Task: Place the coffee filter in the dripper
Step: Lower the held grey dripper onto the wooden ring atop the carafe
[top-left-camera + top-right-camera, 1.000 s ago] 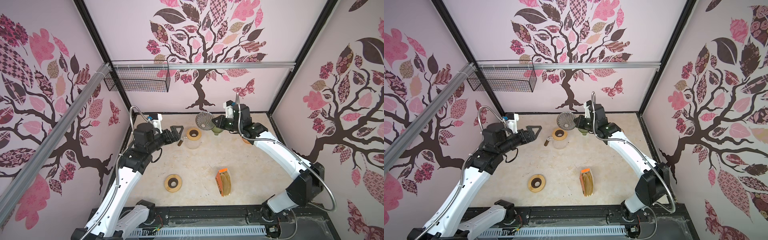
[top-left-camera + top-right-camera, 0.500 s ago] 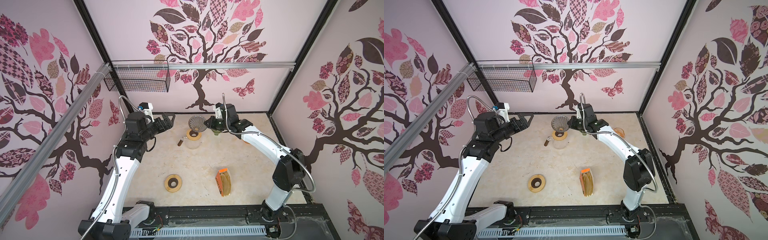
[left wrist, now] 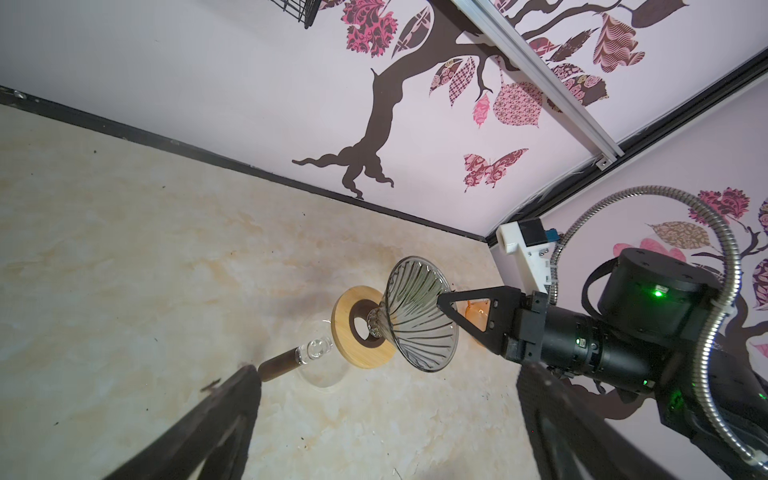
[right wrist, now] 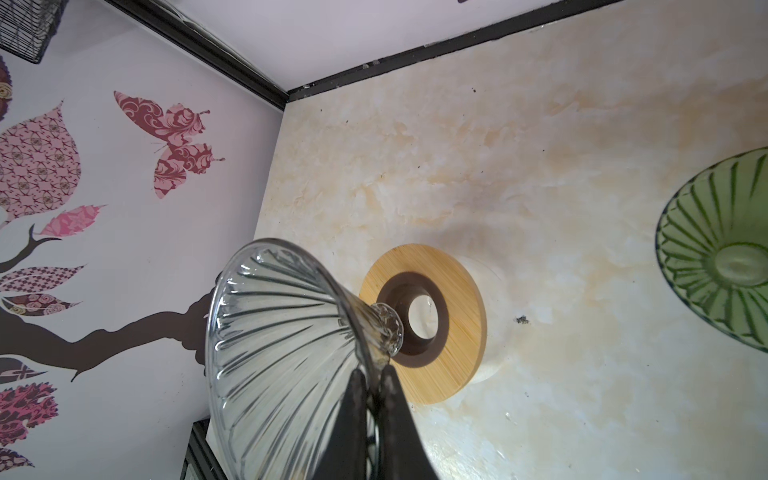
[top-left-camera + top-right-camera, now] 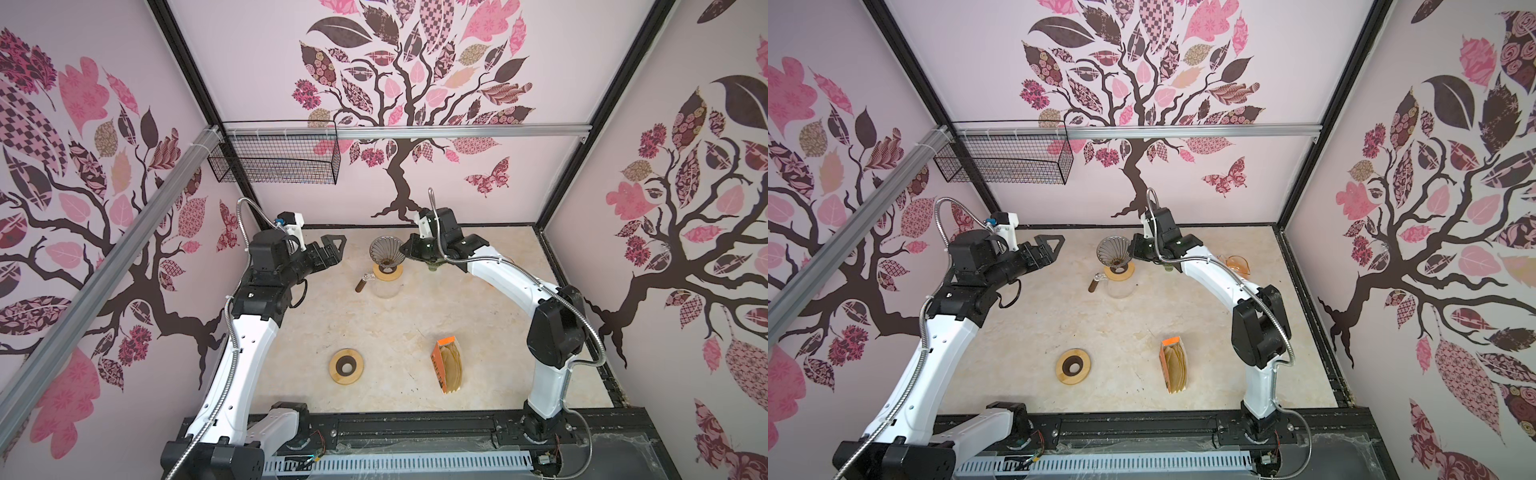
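My right gripper [image 5: 405, 251] is shut on the wall of the smoky ribbed glass dripper [image 5: 386, 249], seen closely in the right wrist view, dripper [image 4: 274, 353] and gripper [image 4: 374, 378]. The dripper hangs tilted, its narrow stem just over the hole of the wooden collar [image 4: 457, 324] on a glass carafe [image 5: 386, 286]. Brown paper coffee filters [image 5: 450, 365] stand in an orange box at the front right, untouched. At the back left my left gripper [image 5: 334, 249] is open and empty above the table; in the left wrist view the dripper [image 3: 419, 316] lies beyond its fingers [image 3: 232, 411].
A second wooden ring [image 5: 347, 366] lies front left. A green glass dripper [image 4: 723, 257] sits under my right arm, and an orange one [image 5: 1237, 264] stands at the back right. A wire basket [image 5: 274, 158] hangs on the back wall.
My right gripper has carried the dripper leftwards to above the carafe's collar. My left gripper has drawn back from the carafe towards the back left, still open.
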You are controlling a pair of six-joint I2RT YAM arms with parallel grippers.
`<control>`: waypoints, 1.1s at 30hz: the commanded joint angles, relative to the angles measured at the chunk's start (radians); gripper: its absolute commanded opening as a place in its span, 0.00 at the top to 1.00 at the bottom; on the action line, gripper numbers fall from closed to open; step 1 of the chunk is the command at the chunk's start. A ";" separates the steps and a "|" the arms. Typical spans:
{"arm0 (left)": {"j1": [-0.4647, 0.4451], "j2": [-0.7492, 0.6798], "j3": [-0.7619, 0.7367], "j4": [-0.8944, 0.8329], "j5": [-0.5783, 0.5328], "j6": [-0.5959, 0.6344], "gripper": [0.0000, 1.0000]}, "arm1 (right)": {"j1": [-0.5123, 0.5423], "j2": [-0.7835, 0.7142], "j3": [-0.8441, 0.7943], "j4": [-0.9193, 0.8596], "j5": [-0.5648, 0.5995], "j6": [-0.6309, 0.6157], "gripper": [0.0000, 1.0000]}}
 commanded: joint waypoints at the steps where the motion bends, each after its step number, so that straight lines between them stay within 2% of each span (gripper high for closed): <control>1: 0.003 0.017 -0.024 0.026 0.037 0.002 0.02 | 0.003 0.038 0.066 0.005 -0.001 -0.018 1.00; 12: 0.003 0.027 -0.044 0.062 0.078 -0.023 0.02 | 0.004 0.076 0.106 -0.037 0.042 -0.057 1.00; 33: 0.003 0.071 -0.038 0.044 0.079 -0.024 0.02 | 0.006 0.135 0.136 -0.052 -0.029 -0.050 1.00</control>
